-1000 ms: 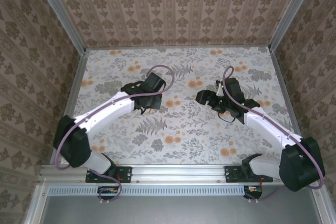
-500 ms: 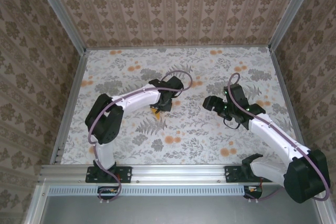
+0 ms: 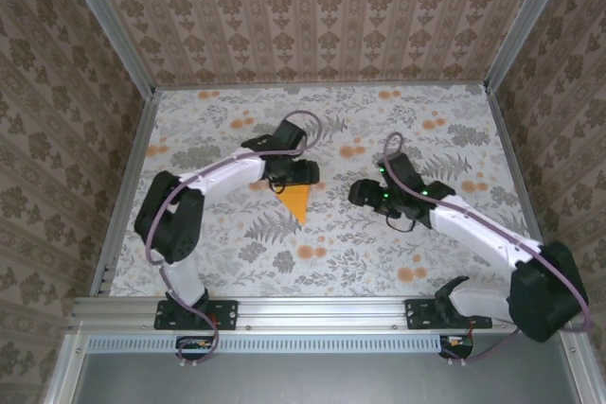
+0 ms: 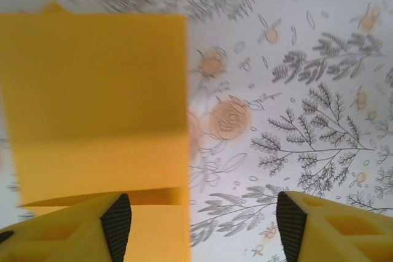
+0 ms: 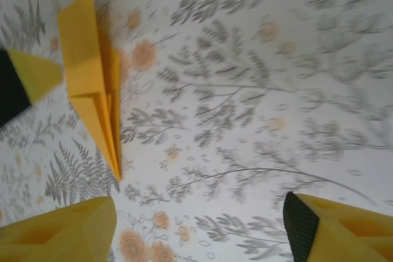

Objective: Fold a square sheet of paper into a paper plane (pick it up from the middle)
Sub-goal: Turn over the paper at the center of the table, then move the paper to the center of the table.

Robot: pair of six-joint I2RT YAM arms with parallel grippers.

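A floral cloth [image 3: 208, 253] covers the table, with patterned walls [image 3: 312, 16] around it on three sides. The left arm [image 3: 222, 182] bends in from its base and reaches toward the middle of the cloth. The right arm [image 3: 473, 229] stretches in from the other side. The left gripper [image 3: 298, 177] sits at the wide back end of the plane [image 3: 299, 203], and the right gripper [image 3: 360, 194] is near it on the right, apart from the paper. The plane rests on the cloth near the middle, a slim orange-yellow dart with its tip toward the arm bases. In the left wrist view the plane [image 4: 92, 121] fills the left side. The left gripper [image 4: 199, 225] stands wide apart over it, gripping nothing: one of its fingers [image 4: 67, 231] is over the paper and the other is over bare cloth. In the right wrist view the folded plane [image 5: 92, 84] lies up and to the left, layers and crease visible. The right gripper [image 5: 199, 231] is spread wide too, with only cloth between its fingers [image 5: 344, 231].
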